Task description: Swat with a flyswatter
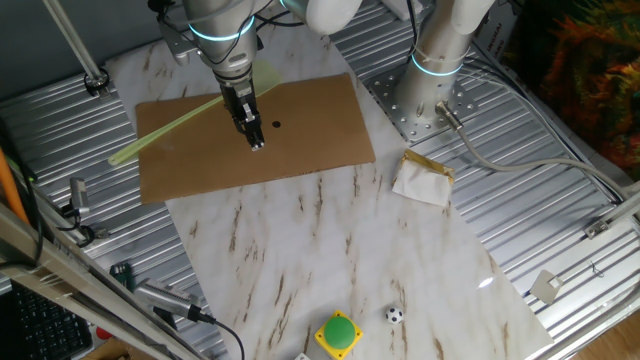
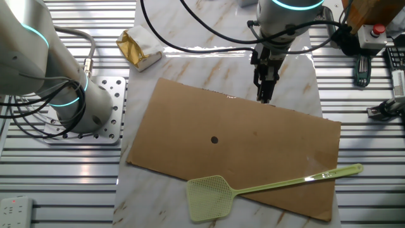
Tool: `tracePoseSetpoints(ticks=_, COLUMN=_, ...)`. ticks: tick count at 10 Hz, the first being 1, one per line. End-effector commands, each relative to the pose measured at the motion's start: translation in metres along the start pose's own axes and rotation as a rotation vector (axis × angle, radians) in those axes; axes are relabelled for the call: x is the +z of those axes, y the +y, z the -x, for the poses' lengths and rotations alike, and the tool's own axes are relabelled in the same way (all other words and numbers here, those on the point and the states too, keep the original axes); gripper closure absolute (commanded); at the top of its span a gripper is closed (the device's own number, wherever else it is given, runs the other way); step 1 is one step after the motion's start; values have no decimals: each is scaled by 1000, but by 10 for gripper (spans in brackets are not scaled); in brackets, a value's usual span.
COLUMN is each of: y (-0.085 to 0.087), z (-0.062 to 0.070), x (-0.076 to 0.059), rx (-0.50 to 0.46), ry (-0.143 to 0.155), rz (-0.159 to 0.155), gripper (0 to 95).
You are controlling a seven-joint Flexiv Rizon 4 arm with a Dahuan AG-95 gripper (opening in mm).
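The yellow-green flyswatter (image 2: pixel 272 185) lies flat along one long edge of the brown board (image 2: pixel 253 152). Its squarish head (image 2: pixel 209 197) is at one end and its handle tip (image 2: pixel 357 169) sticks out past the board's side. In one fixed view its rod (image 1: pixel 170 125) runs behind my arm. My gripper (image 2: pixel 264 96) points down over the opposite side of the board, well apart from the swatter. It also shows in both fixed views (image 1: pixel 255 140). Its fingers are open and hold nothing. A small black dot (image 2: pixel 214 140) marks the board's middle.
A second arm's base (image 1: pixel 435 70) stands on a metal plate beside the board. A crumpled yellow-white packet (image 1: pixel 425 178) lies near it. A green button box (image 1: pixel 339 333) and a small ball (image 1: pixel 394 315) sit at the marble's near edge. Tools lie at the table's side (image 2: pixel 380 63).
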State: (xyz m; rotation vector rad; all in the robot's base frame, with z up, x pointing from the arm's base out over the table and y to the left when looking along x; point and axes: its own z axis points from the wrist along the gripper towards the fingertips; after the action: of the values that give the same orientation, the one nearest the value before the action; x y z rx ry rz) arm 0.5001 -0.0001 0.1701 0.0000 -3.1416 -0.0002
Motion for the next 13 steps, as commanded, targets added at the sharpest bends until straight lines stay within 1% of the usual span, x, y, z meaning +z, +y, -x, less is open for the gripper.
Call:
tracePoseSetpoints(ticks=1, y=0, z=0, x=0, rx=-20, ry=-49, rz=0, gripper=950)
tracePoseSetpoints(ticks=2, y=0, z=0, x=0, rx=-13, ry=-47, rz=25, gripper=950)
tracePoseSetpoints(ticks=3, y=0, z=0, x=0, rx=-12, ry=-42, rz=16, gripper=950)
tracePoseSetpoints(ticks=6, y=0, z=0, x=0, rx=-14, ry=-45, rz=12, gripper=950)
tracePoseSetpoints(ticks=13, y=0, z=0, x=0, rx=-11, ry=-49, rz=15, gripper=950)
